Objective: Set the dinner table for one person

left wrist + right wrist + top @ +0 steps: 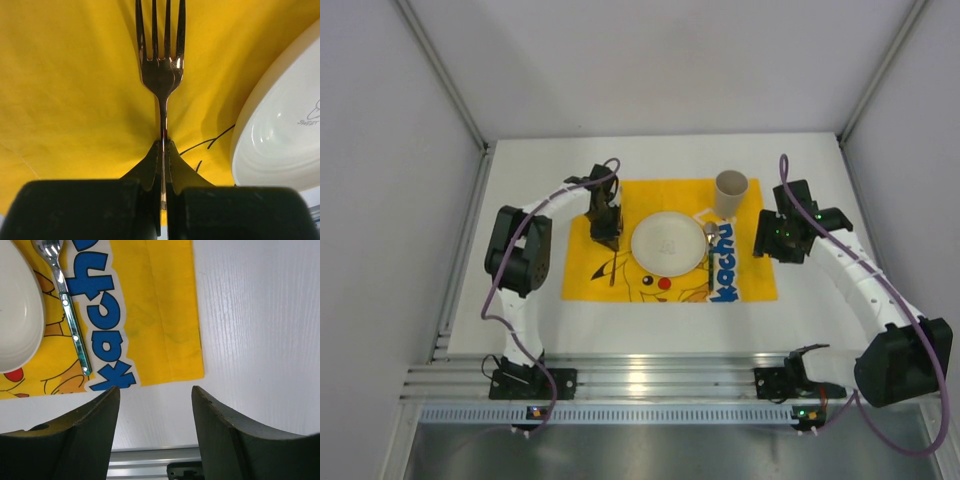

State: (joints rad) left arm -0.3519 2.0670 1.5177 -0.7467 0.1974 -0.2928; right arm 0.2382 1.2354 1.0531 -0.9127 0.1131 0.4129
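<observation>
The white dinner table [520,290] carries a yellow cartoon mat [588,285]. On the mat are a white plate [667,243], a spoon [710,258] to its right and a beige cup [731,193] at the back right. My left gripper [607,235] is shut on the handle of a metal fork [160,75], left of the plate [280,140]. The fork [612,270] is low over or on the mat; I cannot tell which. My right gripper [156,395] is open and empty over bare table at the mat's right edge [170,315], well right of the spoon [70,320].
A slotted aluminium rail [650,380] runs along the near edge, with both arm bases on it. White walls with metal posts close in the left, right and back sides. The rail also shows in the right wrist view [145,460].
</observation>
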